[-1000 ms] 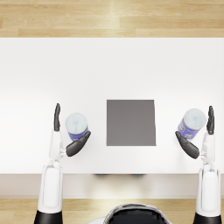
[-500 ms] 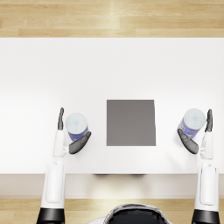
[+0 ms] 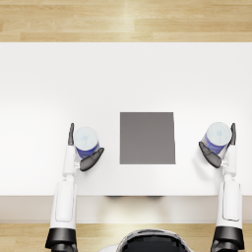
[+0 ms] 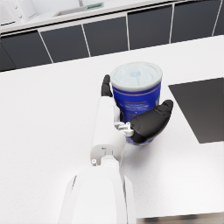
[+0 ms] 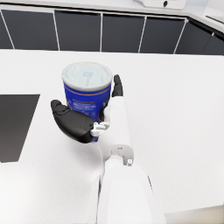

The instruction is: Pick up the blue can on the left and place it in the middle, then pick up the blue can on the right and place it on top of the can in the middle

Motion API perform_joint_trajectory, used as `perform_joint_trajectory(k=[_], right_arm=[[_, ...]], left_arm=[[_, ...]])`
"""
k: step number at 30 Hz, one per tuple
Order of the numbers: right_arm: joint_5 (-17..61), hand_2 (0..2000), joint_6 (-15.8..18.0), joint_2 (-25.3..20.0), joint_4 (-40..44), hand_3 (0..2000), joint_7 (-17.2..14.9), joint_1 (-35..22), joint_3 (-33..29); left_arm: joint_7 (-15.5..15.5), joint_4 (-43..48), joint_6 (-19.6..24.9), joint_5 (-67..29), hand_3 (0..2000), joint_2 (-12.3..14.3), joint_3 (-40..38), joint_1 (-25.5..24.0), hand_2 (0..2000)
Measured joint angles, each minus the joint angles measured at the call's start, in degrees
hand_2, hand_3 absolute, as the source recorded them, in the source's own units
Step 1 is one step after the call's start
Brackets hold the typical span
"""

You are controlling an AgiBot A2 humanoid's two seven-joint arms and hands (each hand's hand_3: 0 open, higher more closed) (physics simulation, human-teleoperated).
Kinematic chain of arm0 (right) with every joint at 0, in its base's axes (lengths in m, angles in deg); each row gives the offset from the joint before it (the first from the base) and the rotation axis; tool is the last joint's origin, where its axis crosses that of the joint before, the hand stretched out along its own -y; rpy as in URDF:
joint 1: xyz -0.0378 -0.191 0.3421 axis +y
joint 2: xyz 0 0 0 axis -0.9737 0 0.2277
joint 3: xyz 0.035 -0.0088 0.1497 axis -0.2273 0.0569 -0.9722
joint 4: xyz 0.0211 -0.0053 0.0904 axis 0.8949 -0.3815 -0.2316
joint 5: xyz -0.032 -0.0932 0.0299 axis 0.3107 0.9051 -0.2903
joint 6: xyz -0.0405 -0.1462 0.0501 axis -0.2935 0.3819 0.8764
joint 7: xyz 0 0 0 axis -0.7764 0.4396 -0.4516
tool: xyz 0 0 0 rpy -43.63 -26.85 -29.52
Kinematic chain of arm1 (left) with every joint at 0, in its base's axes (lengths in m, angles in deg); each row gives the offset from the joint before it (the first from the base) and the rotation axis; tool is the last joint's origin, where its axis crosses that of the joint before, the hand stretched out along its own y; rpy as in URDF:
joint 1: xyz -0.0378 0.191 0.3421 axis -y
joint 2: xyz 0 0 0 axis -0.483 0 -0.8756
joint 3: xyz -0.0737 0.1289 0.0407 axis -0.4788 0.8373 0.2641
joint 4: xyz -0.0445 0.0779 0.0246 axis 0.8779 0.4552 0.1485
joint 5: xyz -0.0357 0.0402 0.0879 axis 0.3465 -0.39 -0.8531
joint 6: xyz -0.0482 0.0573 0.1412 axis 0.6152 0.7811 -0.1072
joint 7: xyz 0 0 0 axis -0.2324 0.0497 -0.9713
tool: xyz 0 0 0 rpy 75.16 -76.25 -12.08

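Note:
The left blue can (image 3: 86, 141) with a pale lid stands upright on the white table (image 3: 126, 74), left of the dark mat (image 3: 147, 138). My left hand (image 3: 81, 155) cups it: straight fingers (image 4: 105, 85) run along its left side and the thumb (image 4: 151, 122) lies across its lower front. The right blue can (image 3: 218, 136) stands to the right of the mat. My right hand (image 3: 219, 153) flanks it the same way, its fingers (image 5: 117, 85) straight along its right side and its thumb (image 5: 70, 121) low in front. Neither hand has curled around its can (image 4: 135, 94) (image 5: 86, 89).
The dark square mat lies flat in the middle of the table with nothing on it. The table's near edge (image 3: 126, 196) runs just behind my wrists. Dark cabinet fronts (image 4: 109, 37) stand beyond the far edge.
Both hands have slid in closer to their cans, thumbs now low against the can fronts. The cans and the mat have not moved.

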Motion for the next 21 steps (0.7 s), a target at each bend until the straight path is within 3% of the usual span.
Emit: perform_joint_trajectory(k=[4,5,6,7,9,10,14,21], right_arm=[[0.0,0,-0.21,-0.47,1.83,0,0.01,-1.82,0.37],[0.0,0,-0.22,-0.6,2.46,0,0.01,-2.37,0.63],[0.01,1361,-0.23,-0.71,2.96,327,0.01,-2.77,0.86],[0.02,2000,0.1,-0.79,3.21,653,0.03,-3.02,0.94],[0.03,2000,2.53,-0.83,4.17,1307,0.23,-3.67,0.86],[0.02,2000,2.23,-0.92,4.48,1520,0.34,-3.82,0.83],[0.02,2000,2.48,-1.33,2.4,1520,0.48,-3.28,0.02],[0.01,2000,5.16,-1.88,-15.0,1520,0.54,0.06,1.64]], left_arm=[[-0.02,-2.26,0.19,0.01,0,0.73,-0.03,1.29,0],[-0.08,-2.84,0.48,0.02,327,0.92,-0.02,1.69,1361],[-0.11,-3.21,2.13,0.02,653,1.01,-0.17,2.07,2000],[-0.16,-3.62,3.46,0.02,980,1.09,-0.31,2.34,2000],[-0.36,-4.4,4.53,0.05,1520,1.09,-0.51,2.79,2000],[-0.54,-4.55,4.5,0.06,1520,1.12,-0.5,2.82,2000],[-0.17,-1.02,4.51,0.01,1520,1.19,0.04,1.38,2000],[-0.07,7.31,4.01,-0.01,1520,3.47,6.5,4.62,2000]])
